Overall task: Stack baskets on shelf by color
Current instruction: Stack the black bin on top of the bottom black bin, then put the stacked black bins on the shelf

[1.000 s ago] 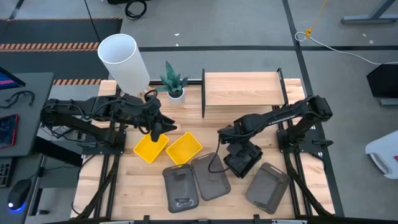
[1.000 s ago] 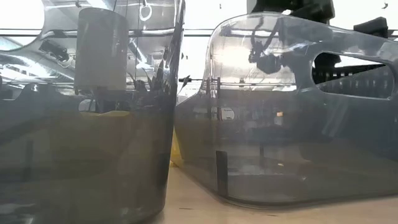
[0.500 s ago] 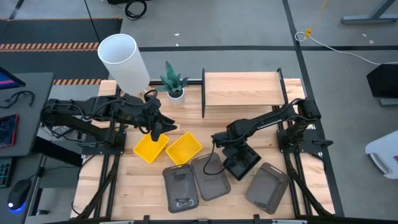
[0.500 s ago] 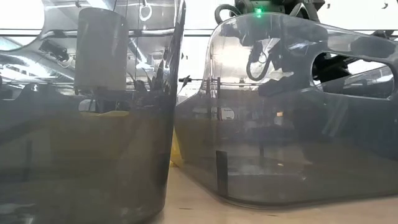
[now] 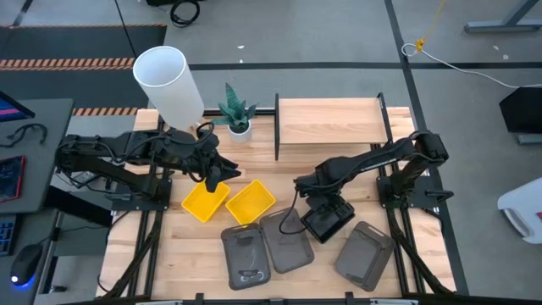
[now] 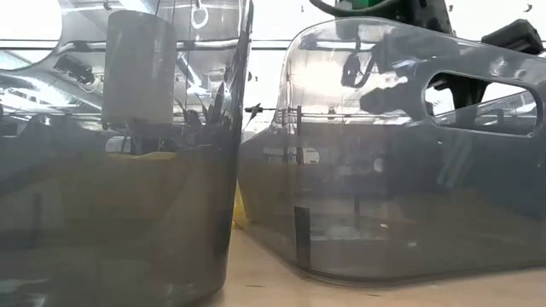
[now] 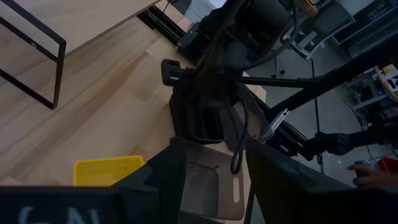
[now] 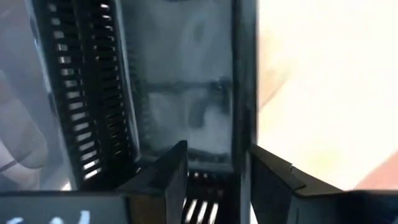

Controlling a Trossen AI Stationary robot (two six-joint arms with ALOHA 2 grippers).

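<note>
A black slotted basket (image 5: pixel 329 220) (image 8: pixel 180 93) stands on its bottom on the table, right of centre. My right gripper (image 5: pixel 320 203) (image 8: pixel 217 158) points down over it, open, with one finger on each side of the basket's long wall (image 8: pixel 241 87). I cannot tell whether a finger touches the wall. My left gripper (image 5: pixel 218 176) (image 7: pixel 214 155) hangs open above two yellow baskets (image 5: pixel 206 202) (image 5: pixel 251 202), with nothing between its fingers. Three dark grey baskets (image 5: pixel 247 254) (image 5: pixel 286 240) (image 5: pixel 364 252) lie along the near edge. The shelf (image 5: pixel 330 121) stands at the far side, bare.
A white cylinder (image 5: pixel 167 85) and a small potted plant (image 5: pixel 237 110) stand far left of the shelf. Two grey baskets (image 6: pixel 119 222) (image 6: pixel 392 170) fill the low view. Bare tabletop (image 5: pixel 288 174) lies between the shelf and the baskets.
My right arm dipped toward the near left over the black basket, then came back up a little, and its wrist has rolled slightly. The black basket stays on the table. My left arm has kept still.
</note>
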